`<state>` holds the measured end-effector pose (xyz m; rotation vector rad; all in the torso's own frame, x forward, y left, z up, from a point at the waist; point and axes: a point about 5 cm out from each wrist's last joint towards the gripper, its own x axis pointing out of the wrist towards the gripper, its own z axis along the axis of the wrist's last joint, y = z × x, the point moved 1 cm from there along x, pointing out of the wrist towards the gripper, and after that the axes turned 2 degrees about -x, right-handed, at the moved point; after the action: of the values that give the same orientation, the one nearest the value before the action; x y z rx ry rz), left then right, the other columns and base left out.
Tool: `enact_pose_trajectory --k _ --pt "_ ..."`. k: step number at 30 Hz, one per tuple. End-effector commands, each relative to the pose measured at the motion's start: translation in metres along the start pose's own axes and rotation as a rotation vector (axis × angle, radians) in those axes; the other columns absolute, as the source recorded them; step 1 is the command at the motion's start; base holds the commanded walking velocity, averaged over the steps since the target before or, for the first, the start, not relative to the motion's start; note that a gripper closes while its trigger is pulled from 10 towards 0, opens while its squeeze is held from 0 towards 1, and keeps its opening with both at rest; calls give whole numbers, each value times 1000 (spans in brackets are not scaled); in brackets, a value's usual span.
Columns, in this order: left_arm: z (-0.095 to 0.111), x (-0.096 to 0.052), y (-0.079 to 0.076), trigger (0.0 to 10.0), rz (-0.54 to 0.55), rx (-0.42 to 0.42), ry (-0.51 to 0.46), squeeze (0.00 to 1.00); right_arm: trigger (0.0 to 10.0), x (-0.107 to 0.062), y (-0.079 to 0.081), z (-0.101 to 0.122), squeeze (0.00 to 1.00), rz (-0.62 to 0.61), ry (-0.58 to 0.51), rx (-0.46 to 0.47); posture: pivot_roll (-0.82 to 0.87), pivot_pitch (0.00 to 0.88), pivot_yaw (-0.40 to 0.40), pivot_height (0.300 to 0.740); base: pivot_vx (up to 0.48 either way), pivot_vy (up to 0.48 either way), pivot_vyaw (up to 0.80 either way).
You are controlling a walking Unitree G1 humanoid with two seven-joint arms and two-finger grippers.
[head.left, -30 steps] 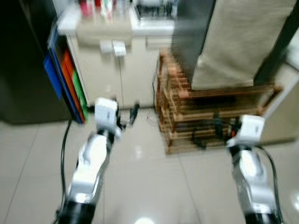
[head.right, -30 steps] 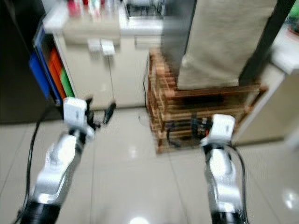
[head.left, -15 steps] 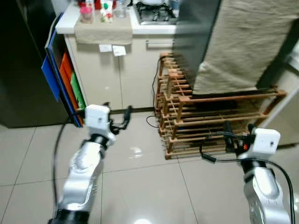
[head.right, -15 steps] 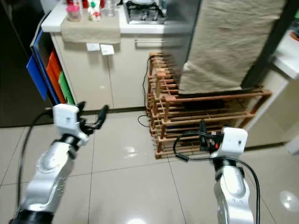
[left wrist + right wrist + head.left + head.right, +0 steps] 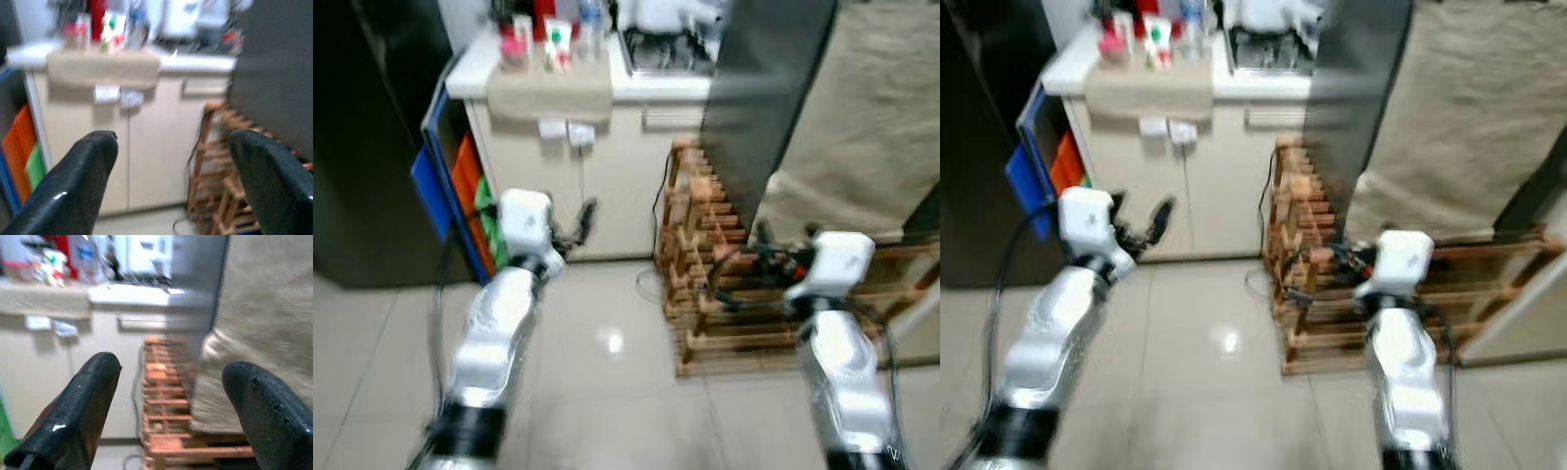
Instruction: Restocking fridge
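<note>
Head views, blurred: robot stands facing a cream counter cabinet (image 5: 578,186). Left gripper (image 5: 570,231) and right gripper (image 5: 759,257) are raised, holding nothing. Dark fridge (image 5: 362,147) stands well off the left jaws' outer side. Judgement: approach step; best to turn toward it and steady before reaching.

Left wrist: jaws wide apart, cabinet between them, bottles (image 5: 110,27) on top.

Right wrist: jaws apart, wooden rack (image 5: 166,396) between, cloth cover (image 5: 269,333) beyond.

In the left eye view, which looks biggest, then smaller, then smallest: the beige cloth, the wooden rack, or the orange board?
1. Beige cloth, biggest.
2. Wooden rack, though the arm hides part.
3. Orange board, smallest; just its thin edge shows, so its true size is unsure.
</note>
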<state>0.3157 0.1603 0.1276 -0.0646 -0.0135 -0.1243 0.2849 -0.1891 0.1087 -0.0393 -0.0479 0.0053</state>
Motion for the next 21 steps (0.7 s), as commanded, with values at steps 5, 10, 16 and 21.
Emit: enact_pose_trajectory --k 5,10,16,21 --pt "6 4 -19 10000 -70 -18 -39 1000 10000 3 -10 -3 0 -39 16 5 -72 0 -20 740 446 0 0" --pt "1 3 -18 10000 -66 2 -23 0 10000 2 -7 -3 0 -24 14 13 -69 0 -15 740 178 0 0" --pt "-3 4 -19 10000 -77 2 -2 0 10000 -1 -9 -7 0 -32 28 27 -68 0 -17 740 0 0 -728" --pt "-2 5 -22 10000 -106 -1 -8 0 10000 -3 -10 -7 0 -31 29 21 -80 0 -16 740 0 377 -705"
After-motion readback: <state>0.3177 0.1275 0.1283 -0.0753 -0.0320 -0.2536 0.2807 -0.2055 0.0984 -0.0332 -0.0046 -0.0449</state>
